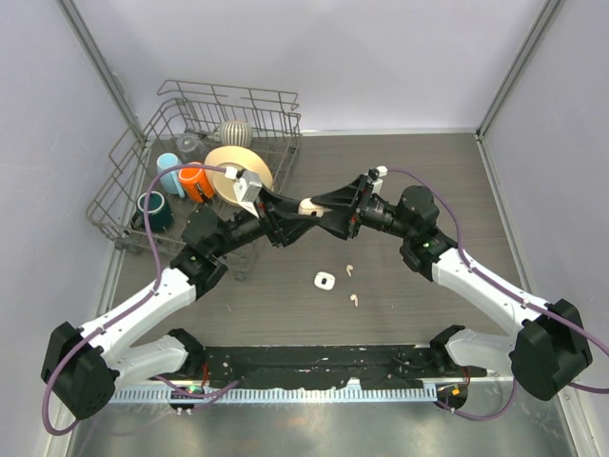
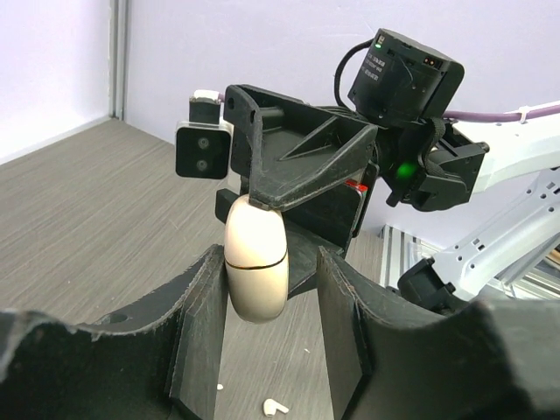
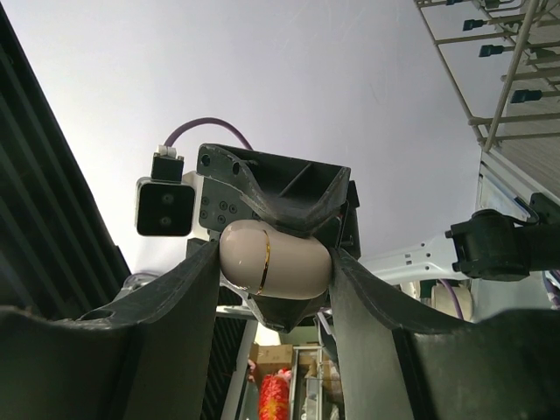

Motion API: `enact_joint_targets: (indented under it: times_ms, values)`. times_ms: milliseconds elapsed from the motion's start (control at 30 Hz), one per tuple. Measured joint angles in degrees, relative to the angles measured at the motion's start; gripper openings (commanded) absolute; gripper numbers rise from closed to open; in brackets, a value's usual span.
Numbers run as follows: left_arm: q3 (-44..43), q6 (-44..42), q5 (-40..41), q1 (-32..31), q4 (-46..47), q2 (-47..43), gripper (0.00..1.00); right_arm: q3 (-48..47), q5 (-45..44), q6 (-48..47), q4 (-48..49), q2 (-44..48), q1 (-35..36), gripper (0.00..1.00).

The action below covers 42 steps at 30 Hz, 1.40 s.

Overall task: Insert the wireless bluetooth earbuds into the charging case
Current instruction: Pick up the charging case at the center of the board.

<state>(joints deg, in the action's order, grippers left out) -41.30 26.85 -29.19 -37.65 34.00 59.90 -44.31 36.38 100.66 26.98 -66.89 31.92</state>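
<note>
Our right claw (image 3: 274,269) clamps the shut case (image 3: 274,259) mid-frame. Our left claw (image 2: 269,267) sits loose around it, probably to regrip. The earbuds (image 1: 350,269) wait lower on the counter (image 1: 428,190).

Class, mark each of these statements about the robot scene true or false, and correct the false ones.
1. The charging case is held up off the table, where the two arms meet. True.
2. The case's lid stands open. False: it is closed, and only a thin seam shows.
3. The right gripper clamps the case between its fingers. True.
4. All the earbuds sit inside the case. False: at least two lie loose on the table.
5. The dish rack stands at the far right of the table. False: it is in the far left corner.
</note>
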Motion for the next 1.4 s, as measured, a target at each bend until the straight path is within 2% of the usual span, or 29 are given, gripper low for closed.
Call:
enact_joint_targets:
  times_ms: [433, 533, 600, 833, 1100, 1200, 1267, 1300, 1333, 1400]
  values:
    - [1.2, 0.4, -1.4, 0.1, 7.1, 3.0, 0.37, 0.3, 0.5, 1.6, 2.0, 0.0, 0.0, 0.01]
    - [1.6, 0.9, -1.5, 0.2, 8.7, 3.5, 0.29, 0.3, 0.8, 1.7, 2.1, 0.0, 0.0, 0.01]
    - [1.8, 1.2, -1.5, 0.2, 9.4, 3.7, 0.28, 0.3, 0.8, 1.7, 2.3, 0.0, 0.0, 0.01]
    - [2.1, 1.3, -1.5, 0.2, 10.8, 3.9, 0.11, 0.3, 0.8, 1.7, 2.6, 0.0, 0.1, 0.01]
    - [2.4, 1.2, -1.6, 0.4, 11.1, 4.5, 0.00, 0.1, 0.2, -0.4, 0.6, 0.0, 0.1, 0.01]
    - [2.9, 1.2, -1.6, 0.5, 11.2, 4.5, 0.00, -0.3, 0.1, -1.8, -1.2, 0.0, 0.1, 0.01]
    - [3.6, 1.2, -1.7, 0.5, 11.6, 4.5, 0.00, -0.5, 0.2, -2.6, -2.3, 0.0, 0.1, 0.10]
    - [4.1, 1.1, -1.8, 0.5, 12.4, 4.5, 0.00, -0.6, 0.2, -3.1, -2.9, 0.0, 0.1, 0.17]
    - [5.2, 1.2, -1.7, 0.5, 14.0, 4.5, 0.00, -0.8, 0.3, -4.0, -3.7, 0.0, 0.2, 0.31]
    - [7.2, 1.0, -1.6, 0.5, 16.9, 4.4, 0.00, -1.3, 0.5, -6.1, -5.9, 0.0, 0.3, 0.40]
